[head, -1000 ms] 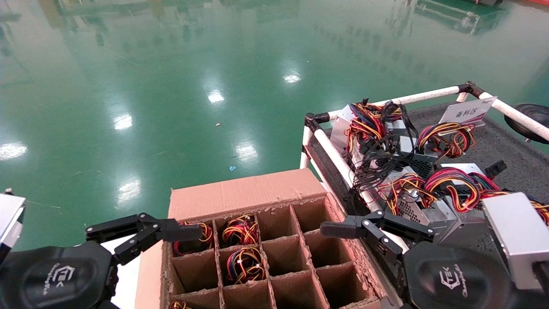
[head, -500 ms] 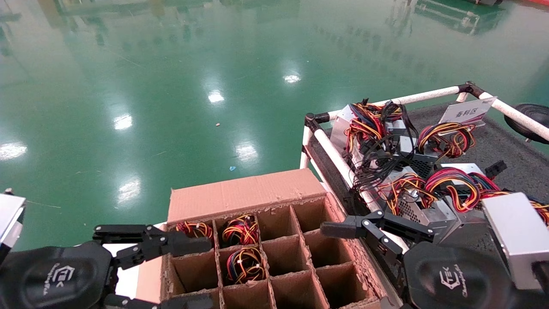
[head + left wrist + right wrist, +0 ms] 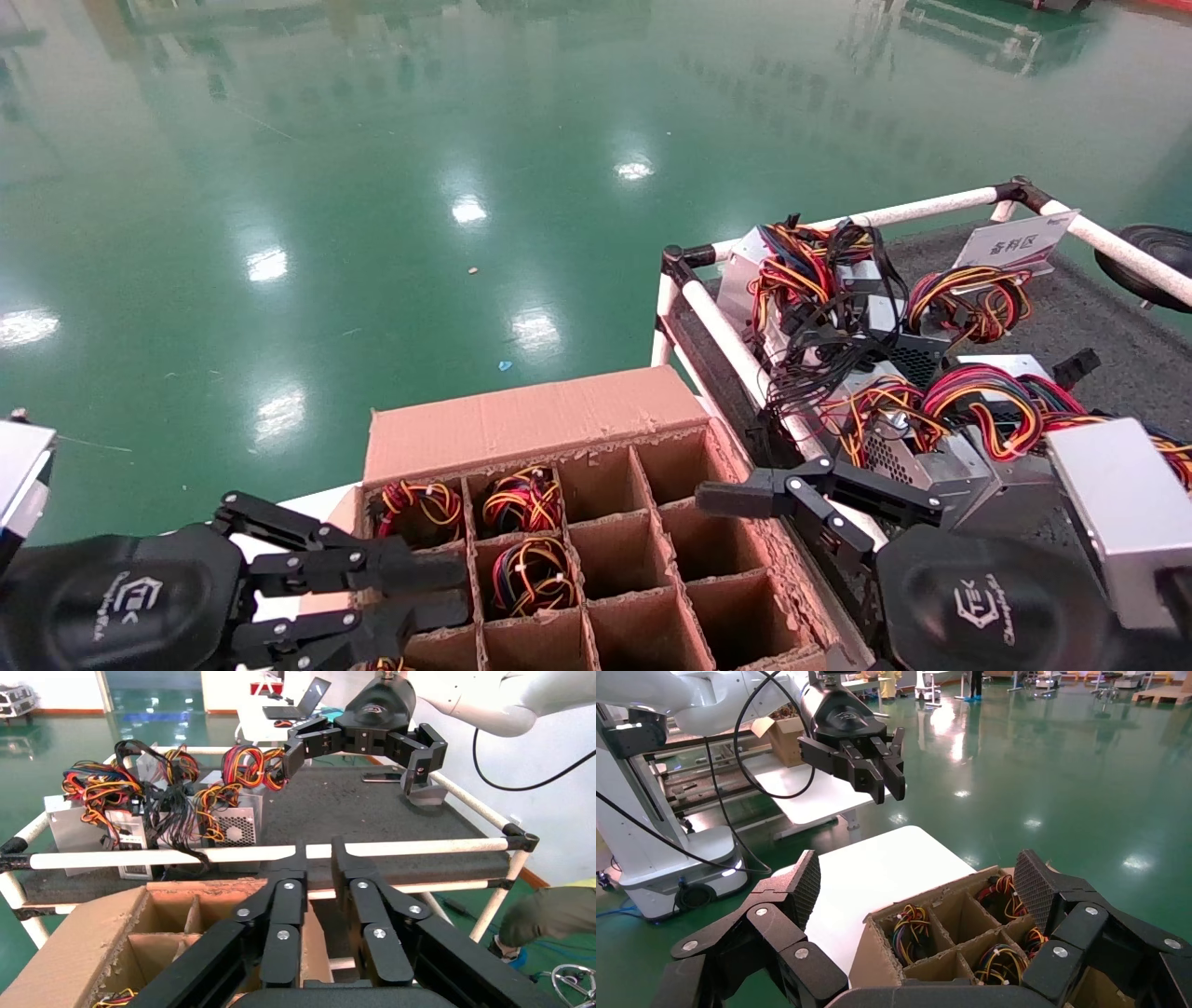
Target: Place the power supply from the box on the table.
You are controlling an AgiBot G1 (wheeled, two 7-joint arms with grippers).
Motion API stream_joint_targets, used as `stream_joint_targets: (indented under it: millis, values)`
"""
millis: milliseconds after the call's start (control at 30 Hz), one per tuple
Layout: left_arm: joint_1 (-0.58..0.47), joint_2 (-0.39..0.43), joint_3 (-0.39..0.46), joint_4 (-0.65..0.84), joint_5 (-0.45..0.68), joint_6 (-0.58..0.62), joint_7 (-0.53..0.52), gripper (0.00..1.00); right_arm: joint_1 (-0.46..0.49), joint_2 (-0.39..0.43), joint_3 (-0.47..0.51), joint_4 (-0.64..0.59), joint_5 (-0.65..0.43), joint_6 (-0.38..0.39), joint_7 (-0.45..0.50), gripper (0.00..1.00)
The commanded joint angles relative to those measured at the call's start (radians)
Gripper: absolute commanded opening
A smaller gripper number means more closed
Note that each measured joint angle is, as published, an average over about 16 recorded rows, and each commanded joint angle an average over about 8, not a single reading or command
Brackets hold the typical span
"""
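From the head camera, the left gripper (image 3: 433, 592) hangs over the near-left corner of the box (image 3: 596, 559), fingers drawn to a narrow gap, gripping nothing. Power supply (image 3: 531, 575) wire loops fill three far-left cells; their metal cases are hidden below the cardboard dividers. The right gripper (image 3: 745, 499) sits over the box's right edge beside the table (image 3: 1099, 317); only one finger shows clearly here.

At the left wrist, fingertips (image 3: 299, 864) stand nearly together above the box (image 3: 91, 938), whose cells are mostly cut off.

At the right wrist, the right gripper (image 3: 919, 881) is spread wide above the box (image 3: 933, 931), holding nothing.
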Motion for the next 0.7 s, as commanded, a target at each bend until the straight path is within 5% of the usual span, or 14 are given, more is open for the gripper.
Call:
stream_joint_targets:
  millis: [33,267,533,700]
  values:
    - [0.000,0.000,0.000,0.000,0.000,0.000,0.000,0.00,0.000,0.000,0.000,0.000,0.000,0.000,0.000,1.00]
    - [0.000,0.000,0.000,0.000,0.000,0.000,0.000,0.04,0.000,0.000,0.000,0.000,0.000,0.000,0.000,1.00]
    - [0.000,0.000,0.000,0.000,0.000,0.000,0.000,0.98,-0.001,-0.001,-0.005,-0.002,-0.012,0.006,0.003,1.00]
    - [0.000,0.000,0.000,0.000,0.000,0.000,0.000,1.00,0.003,-0.016,-0.040,0.007,-0.104,0.064,0.015,1.00]
